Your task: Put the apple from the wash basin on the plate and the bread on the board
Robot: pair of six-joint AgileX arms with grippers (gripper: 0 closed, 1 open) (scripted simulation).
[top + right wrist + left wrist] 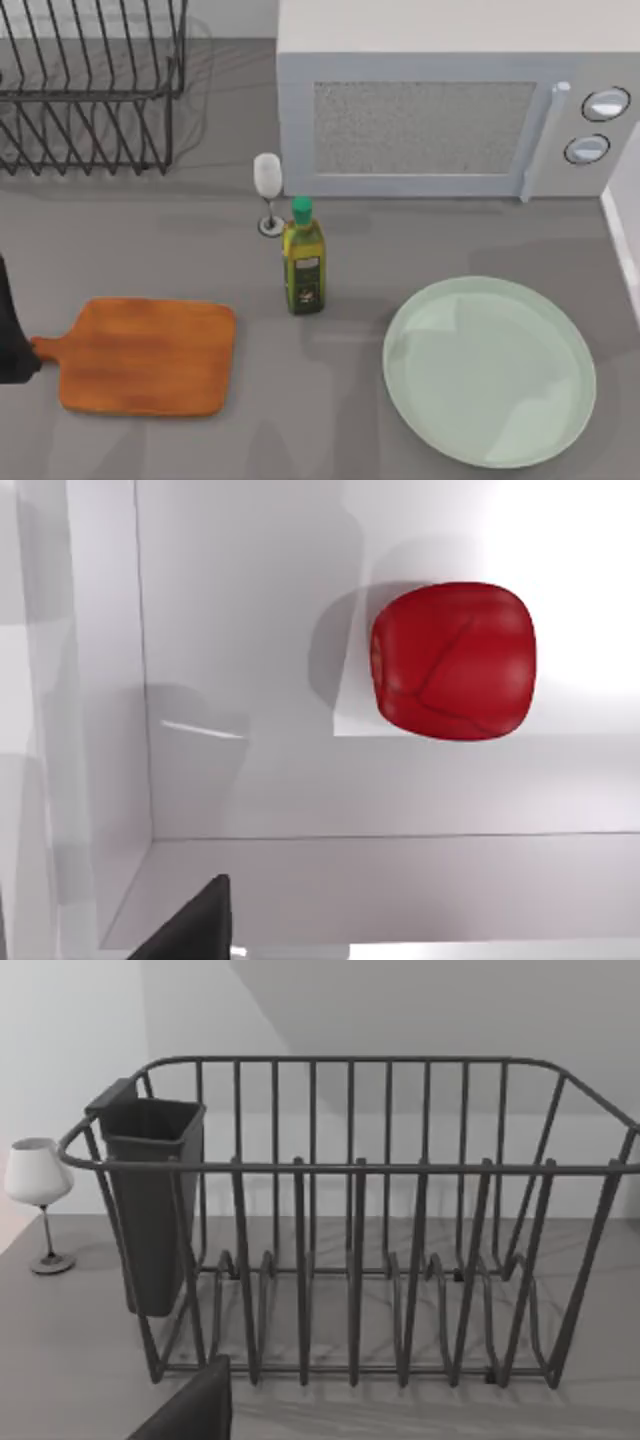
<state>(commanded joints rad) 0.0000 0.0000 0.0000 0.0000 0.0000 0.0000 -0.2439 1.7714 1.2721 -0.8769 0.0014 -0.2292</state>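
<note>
In the right wrist view the red apple [453, 660] lies on the white floor of the wash basin [90, 730], close to one wall. A dark part of my right gripper [190, 925] shows at that view's edge, above the basin and apart from the apple. The pale green plate [490, 372] sits bare at the table's front right. The orange-brown board [145, 356] lies bare at the front left, its handle pointing left. My left arm [10, 335] stays at the far left edge beside that handle. The bread is out of view.
A green oil bottle [304, 258] and a wine glass [268, 192] stand between board and plate. A grey microwave [450, 110] fills the back right. A black wire dish rack [90, 90] with a dark cutlery cup [150, 1210] stands at the back left.
</note>
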